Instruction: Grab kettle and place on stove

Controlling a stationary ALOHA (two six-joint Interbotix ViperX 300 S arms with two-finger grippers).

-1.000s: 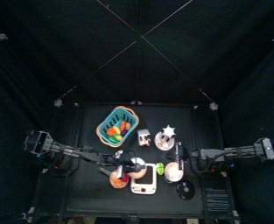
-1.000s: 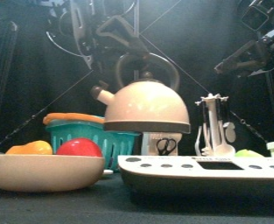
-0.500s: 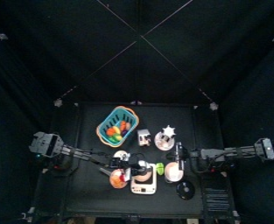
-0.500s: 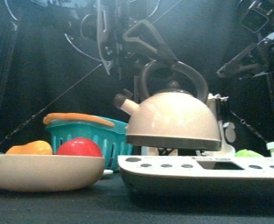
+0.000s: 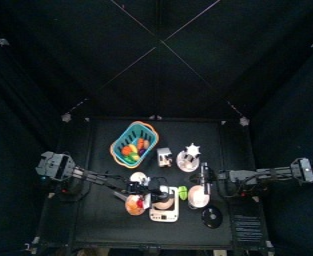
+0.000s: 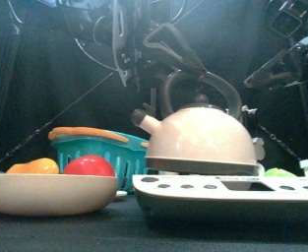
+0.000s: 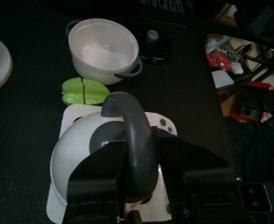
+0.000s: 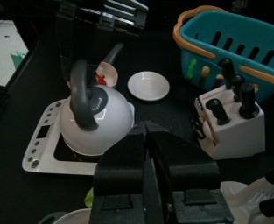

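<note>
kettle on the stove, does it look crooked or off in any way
Yes, slightly. The kettle hangs a little tilted just above the stove, its handle up and its spout towards the bowl. The left gripper holds the handle from above; the right gripper hangs apart, shut.

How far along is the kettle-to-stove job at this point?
Nearly done: the kettle is over the stove, its base just above the stove's top. In hand: the left gripper is shut on the kettle's handle. Left: set it down, release and withdraw. The right gripper hangs beside it, shut.
</note>
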